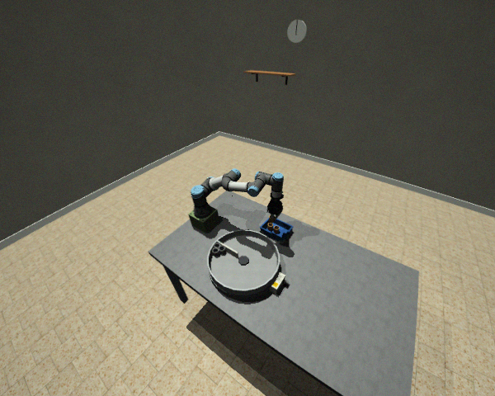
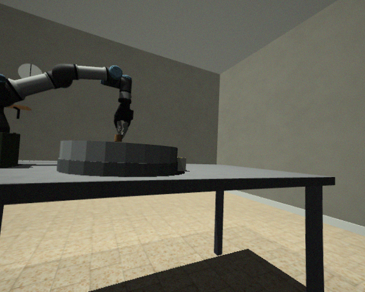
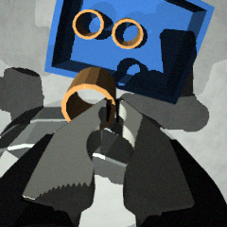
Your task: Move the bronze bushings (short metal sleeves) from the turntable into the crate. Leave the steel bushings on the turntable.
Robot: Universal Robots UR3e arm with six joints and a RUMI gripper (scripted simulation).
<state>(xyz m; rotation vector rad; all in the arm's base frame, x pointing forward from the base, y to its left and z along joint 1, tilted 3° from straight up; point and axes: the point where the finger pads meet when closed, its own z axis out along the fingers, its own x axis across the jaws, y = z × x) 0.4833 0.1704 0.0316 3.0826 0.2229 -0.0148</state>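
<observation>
My gripper (image 3: 113,99) is shut on the wall of a bronze bushing (image 3: 90,92) and holds it above the near edge of the blue crate (image 3: 130,44). Two bronze bushings (image 3: 89,24) (image 3: 128,33) lie inside the crate. In the top view the gripper (image 1: 273,218) hangs over the crate (image 1: 280,230), just behind the turntable (image 1: 243,264). Dark steel bushings (image 1: 218,248) sit at the turntable's far left rim. In the exterior view the held bushing (image 2: 118,137) shows just above the turntable's wall (image 2: 117,157); the crate is hidden behind it.
The arm's green base block (image 1: 203,219) stands at the table's back left corner. A small white control box (image 1: 278,284) sits at the turntable's front right. A white bar (image 1: 229,249) runs from the turntable's hub to the steel bushings.
</observation>
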